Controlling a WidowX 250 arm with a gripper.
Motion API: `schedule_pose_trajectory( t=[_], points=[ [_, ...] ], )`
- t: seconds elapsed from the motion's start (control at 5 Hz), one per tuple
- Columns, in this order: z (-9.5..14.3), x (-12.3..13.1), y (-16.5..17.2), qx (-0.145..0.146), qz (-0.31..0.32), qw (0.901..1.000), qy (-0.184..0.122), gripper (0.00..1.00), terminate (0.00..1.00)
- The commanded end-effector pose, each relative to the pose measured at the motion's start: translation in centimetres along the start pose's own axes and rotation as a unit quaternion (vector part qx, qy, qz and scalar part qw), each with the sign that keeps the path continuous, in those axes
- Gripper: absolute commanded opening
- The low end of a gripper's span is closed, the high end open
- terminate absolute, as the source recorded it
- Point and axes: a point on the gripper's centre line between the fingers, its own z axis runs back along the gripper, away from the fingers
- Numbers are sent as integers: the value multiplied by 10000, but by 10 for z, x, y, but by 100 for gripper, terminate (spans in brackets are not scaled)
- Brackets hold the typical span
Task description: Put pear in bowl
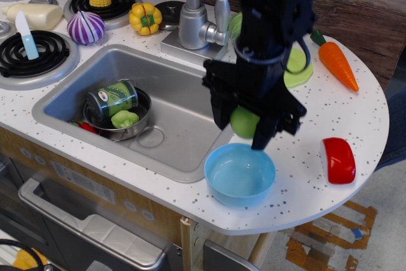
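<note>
My black gripper (243, 125) is shut on the light-green pear (243, 122) and holds it in the air just above the far rim of the light-blue bowl (240, 174). The bowl stands empty on the speckled white counter, at the sink's front right corner. The arm comes down from the top of the view and hides most of the cabbage and part of the lime-green plate behind it.
A steel sink (184, 112) lies left of the bowl, holding a pot (120, 125) with a can and a lumpy green piece. A red piece (339, 160) lies right of the bowl, a carrot (335, 63) behind it. The faucet (193, 23) stands behind the sink.
</note>
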Motion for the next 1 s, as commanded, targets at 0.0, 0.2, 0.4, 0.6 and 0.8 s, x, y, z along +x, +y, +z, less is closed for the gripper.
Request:
schedule_pose_trajectory(
  t=[0.0, 0.2, 0.4, 0.6, 0.8],
  points=[
    [-1, -4, -3, -109, 28, 9997, -221, 0, 0],
    [-1, -4, -3, -109, 28, 9997, -221, 100, 0],
    [-1, -4, -3, -109, 28, 9997, -221, 100, 0],
    [-1, -4, -3, -109, 28, 9997, -221, 100, 0],
    [-1, -4, -3, -109, 28, 9997, -221, 100, 100]
  ],
)
